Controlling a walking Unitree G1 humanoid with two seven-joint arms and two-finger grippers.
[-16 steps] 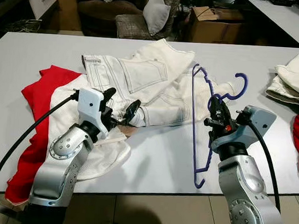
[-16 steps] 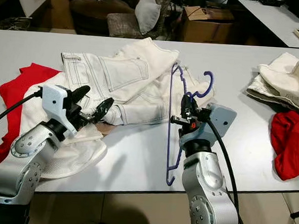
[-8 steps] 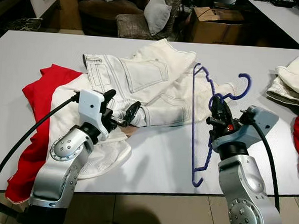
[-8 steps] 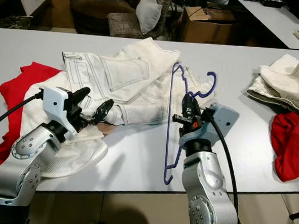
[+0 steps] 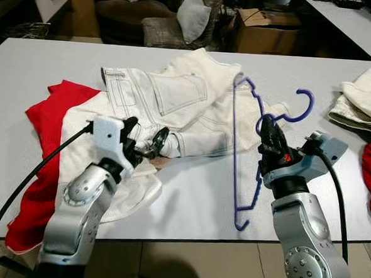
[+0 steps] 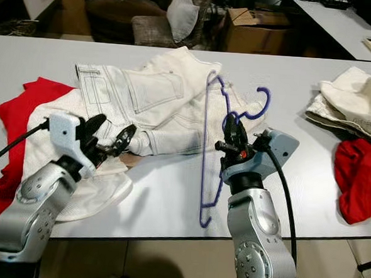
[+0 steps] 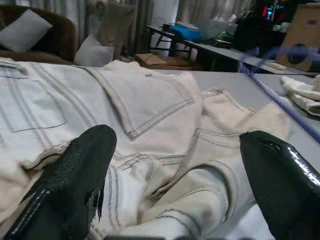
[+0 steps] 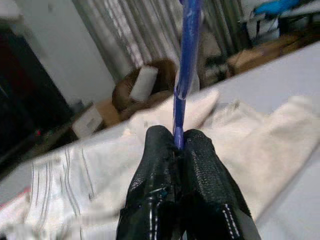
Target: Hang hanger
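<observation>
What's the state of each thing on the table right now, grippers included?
Hanger: lifted and tilted, held by the right gripper.
Right gripper: shut on the hanger.
Left gripper: open, over the white jeans.
White jeans: crumpled, lying flat on the table.
Red garment: spread out under white clothing.
Cardboard box: flaps open.

Even, soft indoor light falls from above on the white table (image 5: 188, 196), which reads bright without harsh glare. Short, faint shadows lie under the cream trousers (image 5: 175, 107) and along the table's near edge; the floor below is dim. The room beyond the far edge is dark. Head views are sharp. In the right wrist view the blue hanger (image 8: 187, 55) and background are blurred; the left wrist view's close black fingers (image 7: 75, 180) are soft, with a slight sheen.
</observation>
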